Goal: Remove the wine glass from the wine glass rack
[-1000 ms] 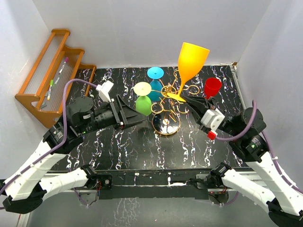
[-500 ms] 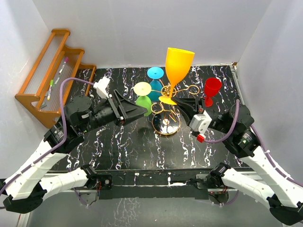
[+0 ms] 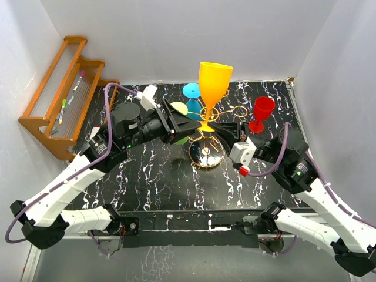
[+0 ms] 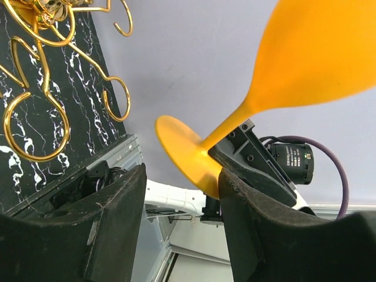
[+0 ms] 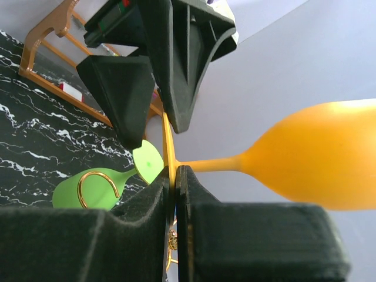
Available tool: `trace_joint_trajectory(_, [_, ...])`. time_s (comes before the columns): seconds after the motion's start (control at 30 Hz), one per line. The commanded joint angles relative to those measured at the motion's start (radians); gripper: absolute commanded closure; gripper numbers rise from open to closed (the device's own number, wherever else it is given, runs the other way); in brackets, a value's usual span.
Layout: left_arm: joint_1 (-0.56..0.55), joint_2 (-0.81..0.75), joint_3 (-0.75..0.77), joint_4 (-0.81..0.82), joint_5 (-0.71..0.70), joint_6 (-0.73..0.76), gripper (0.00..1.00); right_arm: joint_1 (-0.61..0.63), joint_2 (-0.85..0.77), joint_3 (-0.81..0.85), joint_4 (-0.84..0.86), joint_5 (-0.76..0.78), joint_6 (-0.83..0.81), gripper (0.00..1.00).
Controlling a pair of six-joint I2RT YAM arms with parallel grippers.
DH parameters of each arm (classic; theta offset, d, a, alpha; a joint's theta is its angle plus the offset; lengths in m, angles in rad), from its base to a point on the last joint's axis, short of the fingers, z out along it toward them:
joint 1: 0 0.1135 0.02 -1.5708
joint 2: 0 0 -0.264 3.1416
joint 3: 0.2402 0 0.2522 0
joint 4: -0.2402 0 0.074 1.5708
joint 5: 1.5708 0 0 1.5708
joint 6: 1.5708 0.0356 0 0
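My right gripper [image 3: 219,128] is clamped on the thin round foot of the tall orange plastic wine glass [image 3: 215,79], pinching the disc edge-on between both fingers. The glass is upright in the air, bowl up, over the gold wire rack with looped ring arms [image 3: 205,156]. Seen from above, it sits at about twelve o'clock of the rack's round base and looks free of the rings.

My left gripper [image 3: 189,122] hangs at nine o'clock of the foot, fingers partly open and holding nothing. The foot is close in front of them; I cannot tell whether they touch it.

A green glass [image 5: 88,191] hangs at the rack's ten o'clock. A red glass [image 3: 262,109] stands on the black marbled table [image 3: 153,176] at three o'clock.

I judge the lift-off done. Next I should carry the glass away from the rings, or take its stem in my left gripper, keeping it level.
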Motion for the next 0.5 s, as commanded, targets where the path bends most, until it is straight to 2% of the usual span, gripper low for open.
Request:
trace_joint_trajectory(0.0, [-0.002, 0.011, 0.048, 0.058, 0.019, -0.007, 0.5, 0.014, -0.01, 0.017, 0.069, 0.007, -0.021, 0.92])
trace_joint_trajectory(0.17, [-0.002, 0.023, 0.036, 0.105, 0.027, -0.026, 0.51, 0.027, -0.005, 0.016, 0.056, 0.02, -0.039, 0.92])
trace_joint_trajectory(0.27, [-0.001, 0.032, 0.024, 0.134, 0.046, -0.042, 0.58, 0.036, 0.004, 0.012, 0.055, 0.025, -0.045, 0.92])
trace_joint_trajectory(0.3, [-0.002, 0.033, 0.017, 0.149, 0.055, -0.048, 0.62, 0.039, 0.006, 0.012, 0.055, 0.029, -0.047, 0.92])
trace_joint_trajectory(0.47, [-0.002, 0.018, -0.04, 0.23, 0.09, -0.079, 1.0, 0.051, 0.007, 0.003, 0.056, 0.054, -0.051, 0.92])
